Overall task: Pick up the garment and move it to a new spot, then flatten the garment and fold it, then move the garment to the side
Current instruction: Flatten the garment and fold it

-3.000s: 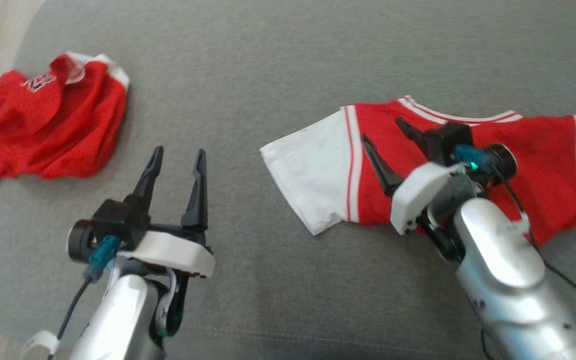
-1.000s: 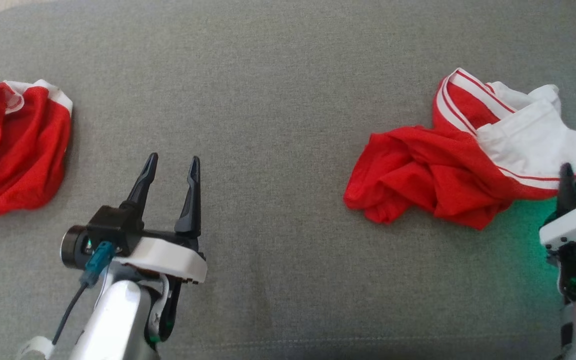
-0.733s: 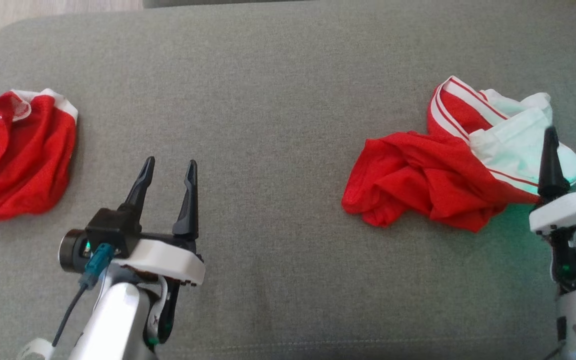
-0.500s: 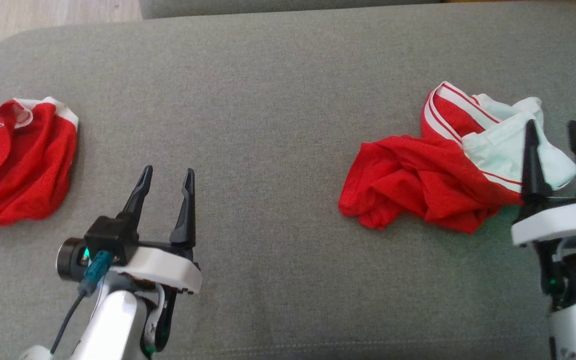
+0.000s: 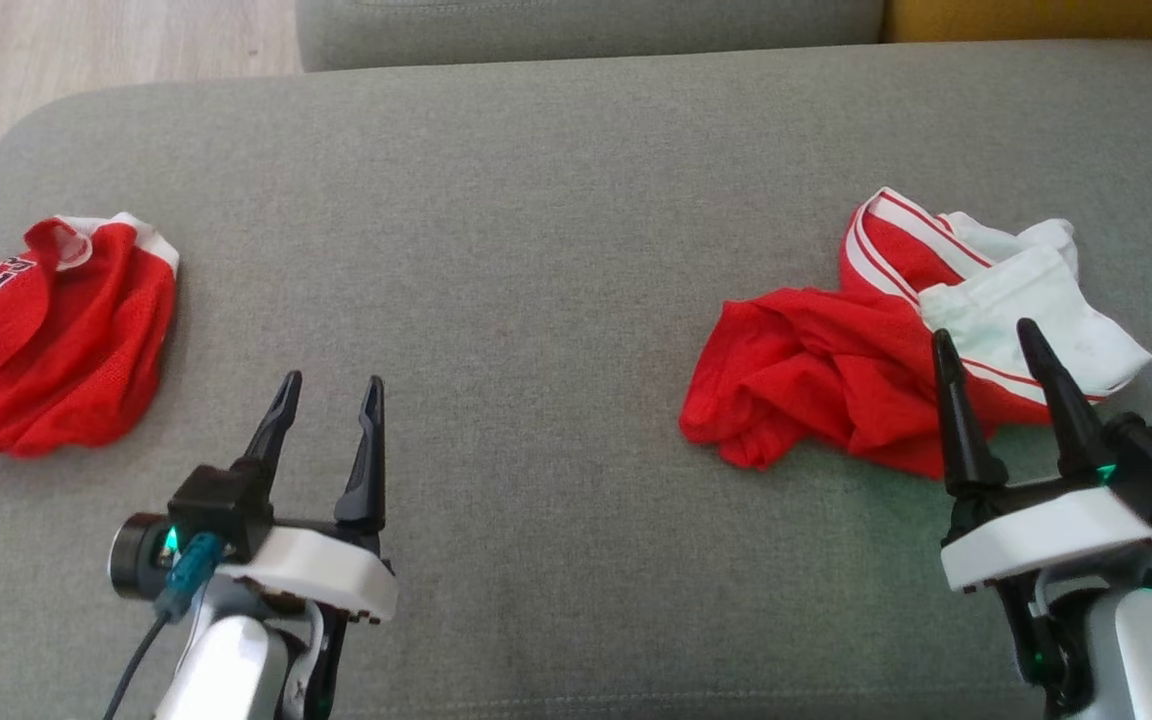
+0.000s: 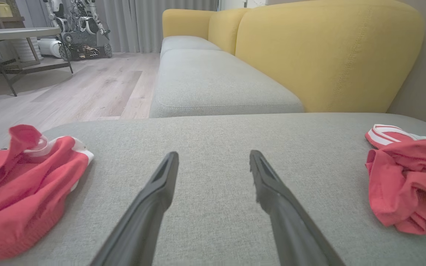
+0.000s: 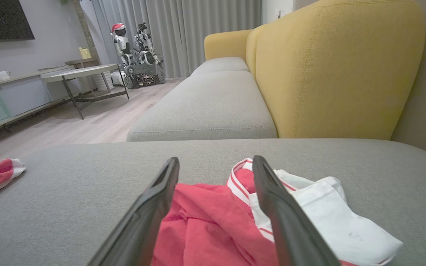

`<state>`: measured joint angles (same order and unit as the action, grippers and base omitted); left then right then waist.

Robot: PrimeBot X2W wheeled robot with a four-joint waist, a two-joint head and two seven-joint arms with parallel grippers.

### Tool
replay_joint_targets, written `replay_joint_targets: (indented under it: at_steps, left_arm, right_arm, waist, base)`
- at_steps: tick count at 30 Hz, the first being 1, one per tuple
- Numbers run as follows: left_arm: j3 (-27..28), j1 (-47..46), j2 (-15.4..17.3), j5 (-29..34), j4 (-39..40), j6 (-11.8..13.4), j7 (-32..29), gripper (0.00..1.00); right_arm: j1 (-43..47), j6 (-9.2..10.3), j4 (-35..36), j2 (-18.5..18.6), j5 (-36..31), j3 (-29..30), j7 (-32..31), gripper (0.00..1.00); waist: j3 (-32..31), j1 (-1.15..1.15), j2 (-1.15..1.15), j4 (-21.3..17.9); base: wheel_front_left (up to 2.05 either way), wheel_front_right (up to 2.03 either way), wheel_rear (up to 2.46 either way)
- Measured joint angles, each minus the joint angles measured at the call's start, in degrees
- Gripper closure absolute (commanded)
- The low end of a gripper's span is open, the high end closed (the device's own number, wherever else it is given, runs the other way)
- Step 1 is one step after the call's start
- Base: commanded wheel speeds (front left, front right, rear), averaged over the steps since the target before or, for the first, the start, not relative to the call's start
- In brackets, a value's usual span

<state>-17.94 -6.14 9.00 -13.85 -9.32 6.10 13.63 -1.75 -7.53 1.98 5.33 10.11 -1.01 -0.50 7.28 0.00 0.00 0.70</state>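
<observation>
Head view: the crumpled red-and-white jersey (image 5: 836, 370) lies on the right of the grey sofa cushion (image 5: 536, 250). The right gripper (image 5: 982, 332) hangs over its near edge, fingers spread (holding nothing). The left gripper (image 5: 332, 380), likewise spread, hovers near a second red jersey (image 5: 46, 340) at the far left.

The garment (image 5: 816, 390) ahead of the right claw (image 5: 982, 330) was red, with a white sleeve and striped red-and-white trim. The shirt (image 5: 56, 340) left of the left claw (image 5: 332, 380) was red too; the cushion (image 5: 536, 250), grey.
</observation>
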Motion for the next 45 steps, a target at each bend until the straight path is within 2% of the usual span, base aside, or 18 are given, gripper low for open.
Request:
replay_joint_targets:
  at_steps: [15, 20, 28, 34, 41, 45]
  left_arm:
    - [-1.3, 0.2, 0.8, -0.3, 0.2, 0.2, -1.0, 0.00]
    - [-4.5, -4.1, 0.8, -0.5, -0.1, -3.6, -2.7, 0.00]
    - [-12.9, -18.5, -5.0, -1.4, -7.5, -9.9, -5.6, 0.00]
    - [-19.0, -24.6, -6.2, -5.8, -17.8, -12.1, -7.1, 0.00]
    - [-26.4, -31.0, -6.3, -16.0, -26.0, -12.7, -7.8, 0.00]
    - [-29.4, -33.0, -6.3, -19.9, -28.6, -12.6, -7.8, 0.00]
  right_arm:
    - [0.8, 0.00, 1.7, -0.9, 0.0, 0.4, -1.7, 0.00]
    - [1.4, 0.00, 2.0, -1.2, 0.1, 1.1, -2.1, 0.00]
    - [1.0, 0.00, 2.2, -1.3, 0.1, 0.7, -2.4, 0.00]
    - [-1.4, 0.00, 1.8, -1.4, 0.6, -1.0, -2.3, 0.00]
    - [-2.4, 0.00, 0.3, -1.7, 1.7, -2.4, -1.4, 0.00]
    - [-2.4, -0.01, -0.3, -1.9, 2.0, -2.4, -0.8, 0.00]
  waist:
    - [-0.9, 0.00, 0.00, 0.7]
    - [0.1, 0.00, 0.00, 0.9]
    - [2.4, 0.00, 0.00, -1.2]
    - [4.4, 0.00, 0.00, -5.1]
    - [7.3, 0.00, 0.00, -9.8]
    - [8.3, 0.00, 0.00, -11.3]
  base:
    - [0.00, 0.00, 0.00]
    - [0.00, 0.00, 0.00]
    - [0.00, 0.00, 0.00]
    - [0.00, 0.00, 0.00]
    - [0.00, 0.00, 0.00]
    - [0.00, 0.00, 0.00]
